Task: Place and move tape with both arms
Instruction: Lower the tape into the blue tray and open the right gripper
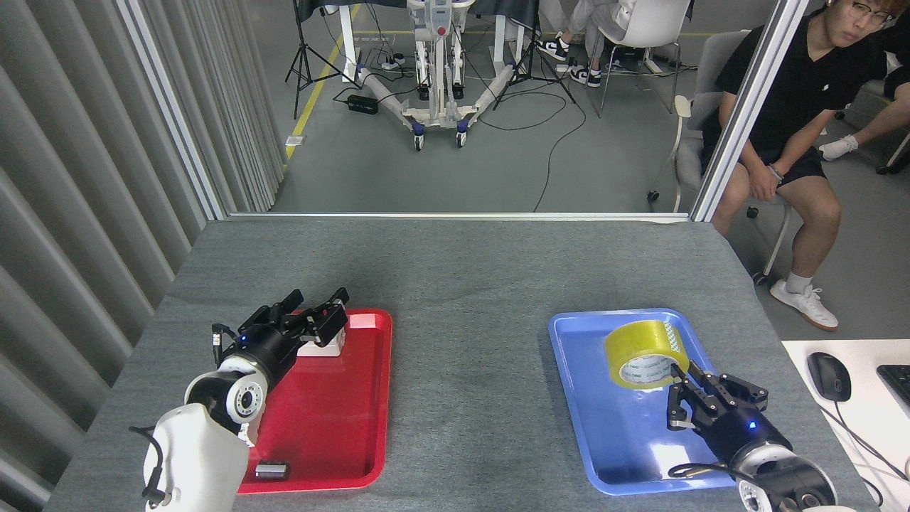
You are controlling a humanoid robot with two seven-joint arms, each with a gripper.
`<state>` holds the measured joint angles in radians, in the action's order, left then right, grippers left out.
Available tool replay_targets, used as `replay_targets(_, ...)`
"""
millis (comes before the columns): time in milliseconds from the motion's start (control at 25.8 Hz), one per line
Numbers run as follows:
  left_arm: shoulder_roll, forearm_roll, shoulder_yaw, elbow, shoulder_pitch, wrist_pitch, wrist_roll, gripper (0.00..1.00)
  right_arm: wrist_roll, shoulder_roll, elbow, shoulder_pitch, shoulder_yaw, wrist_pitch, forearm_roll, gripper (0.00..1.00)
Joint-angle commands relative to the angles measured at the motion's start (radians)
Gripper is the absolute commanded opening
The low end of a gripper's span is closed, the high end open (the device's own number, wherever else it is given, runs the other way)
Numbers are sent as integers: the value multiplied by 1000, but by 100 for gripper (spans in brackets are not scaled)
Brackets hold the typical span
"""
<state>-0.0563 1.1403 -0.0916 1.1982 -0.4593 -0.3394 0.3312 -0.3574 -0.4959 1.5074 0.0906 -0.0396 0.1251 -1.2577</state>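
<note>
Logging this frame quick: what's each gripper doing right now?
Left gripper: open, holding nothing, over the red tray.
Right gripper: shut on the tape, over the blue tray.

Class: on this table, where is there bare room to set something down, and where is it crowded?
Free: the grey strip between the red tray and blue tray, and the far table beyond both. Crowded: the blue tray's far end, with the tape and right gripper.

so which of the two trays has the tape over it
The blue tray on the right: the yellow tape sits over it, at the right tool. The red tray holds a white box and a small dark item.
</note>
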Motion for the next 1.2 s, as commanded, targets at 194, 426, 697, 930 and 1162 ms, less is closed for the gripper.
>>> replay_targets(194, 10, 263, 187, -8, 36, 263, -409, 98, -416, -36, -18, 115, 33, -71, 313, 0)
replay_targets(426, -23, 263, 188, 54, 139, 235, -394, 99, -607, -59, -64, 117, 23, -116, 459, 0)
replay_targets(697, -99, 265, 188, 103, 240, 238, -446, 99, -764, -84, -93, 123, -3, -203, 587, 0)
replay_targets(930, -100, 257, 185, 123, 278, 250, -436, 99, -767, -102, -107, 129, -11, -272, 630, 0)
replay_targets(1162, -100, 248, 153, 126, 286, 238, -442, 99, -764, -105, -113, 150, -11, -301, 635, 0)
